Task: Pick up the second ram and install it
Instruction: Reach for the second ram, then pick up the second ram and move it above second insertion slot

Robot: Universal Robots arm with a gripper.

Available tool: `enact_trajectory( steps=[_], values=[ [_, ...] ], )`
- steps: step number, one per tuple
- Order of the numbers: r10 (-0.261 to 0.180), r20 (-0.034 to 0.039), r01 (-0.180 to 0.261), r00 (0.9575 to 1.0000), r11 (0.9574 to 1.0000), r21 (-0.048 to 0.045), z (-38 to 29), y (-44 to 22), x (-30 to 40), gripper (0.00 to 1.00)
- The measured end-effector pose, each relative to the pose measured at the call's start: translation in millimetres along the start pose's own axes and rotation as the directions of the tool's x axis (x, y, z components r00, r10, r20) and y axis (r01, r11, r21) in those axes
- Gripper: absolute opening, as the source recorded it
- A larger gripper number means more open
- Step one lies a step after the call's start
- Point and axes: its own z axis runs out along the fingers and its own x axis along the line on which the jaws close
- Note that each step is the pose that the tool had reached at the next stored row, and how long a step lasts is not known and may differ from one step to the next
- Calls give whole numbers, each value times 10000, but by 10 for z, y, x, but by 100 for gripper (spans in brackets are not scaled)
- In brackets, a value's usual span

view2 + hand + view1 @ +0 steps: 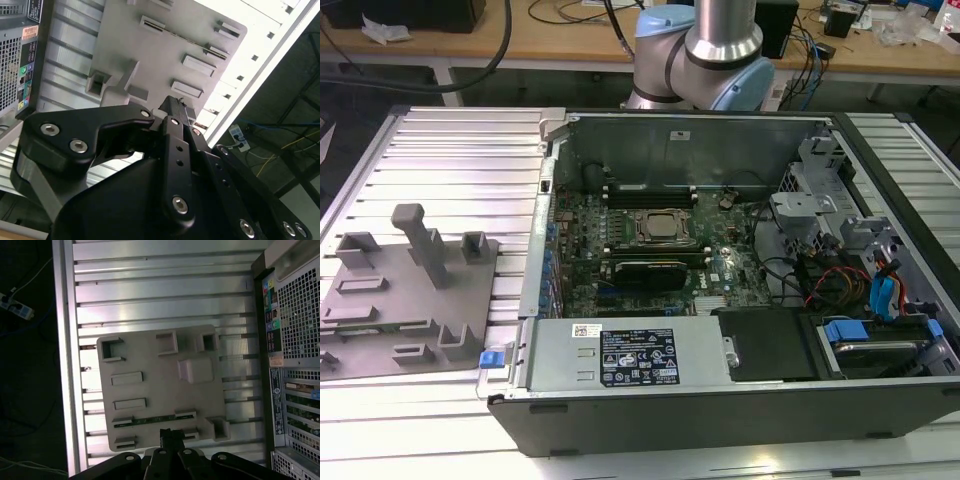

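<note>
I note the gripper (pixel 169 434), jaws together, hovering over the grey fixture (pixel 150 360) near the second ram (pixel 152 418).

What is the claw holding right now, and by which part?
Nothing, as far as shows: the claw hangs over the grey plastic holder tray, where the thin green ram stick lies slotted.

I see a ribbed aluminium counter (pixel 450 150), washed bright along its near edge. Beyond its far side runs a wooden desk (pixel 570 40) strewn with cables (pixel 807 60). In the first wrist view, a white power strip (pixel 15 307) lies on the dark floor (pixel 30 390) beside the counter.
</note>
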Motion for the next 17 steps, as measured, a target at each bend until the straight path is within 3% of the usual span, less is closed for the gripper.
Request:
enact_trajectory(
  steps=[10,17],
  values=[
    [-11,0,11,10000,10000,0,0,-2,0,11],
    [-649,-13,649,9979,9979,-17,0,-2,0,11]
  ],
)
